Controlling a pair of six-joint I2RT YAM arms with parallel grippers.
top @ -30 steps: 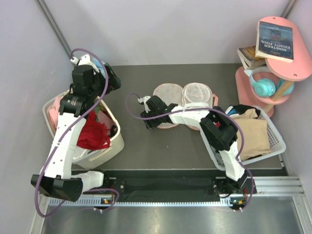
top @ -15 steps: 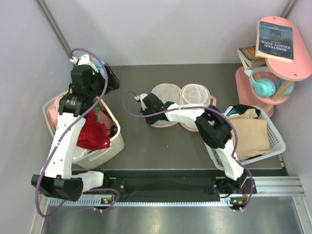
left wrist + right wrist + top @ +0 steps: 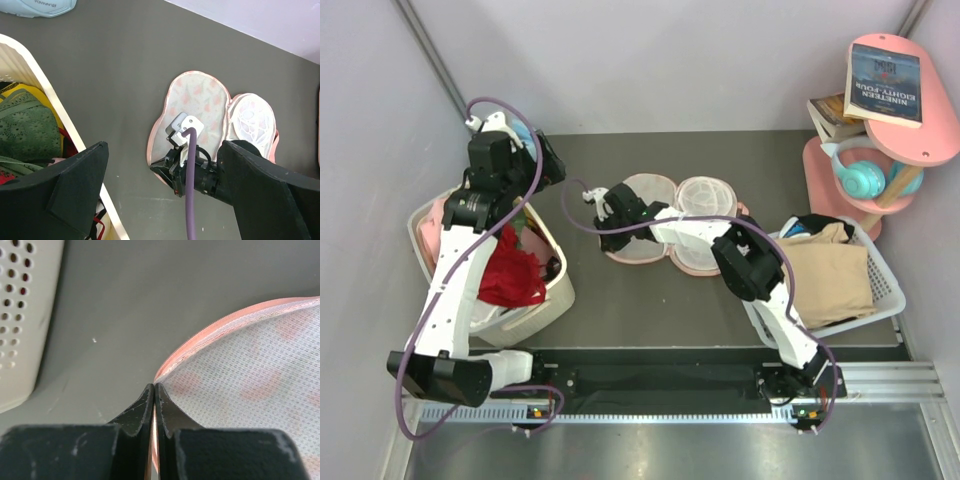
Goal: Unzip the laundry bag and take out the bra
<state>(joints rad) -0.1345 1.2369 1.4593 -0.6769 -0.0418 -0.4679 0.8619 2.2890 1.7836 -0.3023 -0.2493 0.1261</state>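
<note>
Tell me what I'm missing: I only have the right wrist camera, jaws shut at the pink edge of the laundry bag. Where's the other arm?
Observer: The left gripper hangs over the table's far left, above the white basket, with its jaws wide open and nothing in them.
Operator: What does the whole bag look like?
Observer: The laundry bag shows a printed lobe and a pale mesh lobe side by side. The right gripper sits at the printed lobe's near-left edge.
Operator: Any bra in sight?
Observer: Deep red fabric lies in that basket, and I see none on the bag. I can't tell whether it's the bra.
</note>
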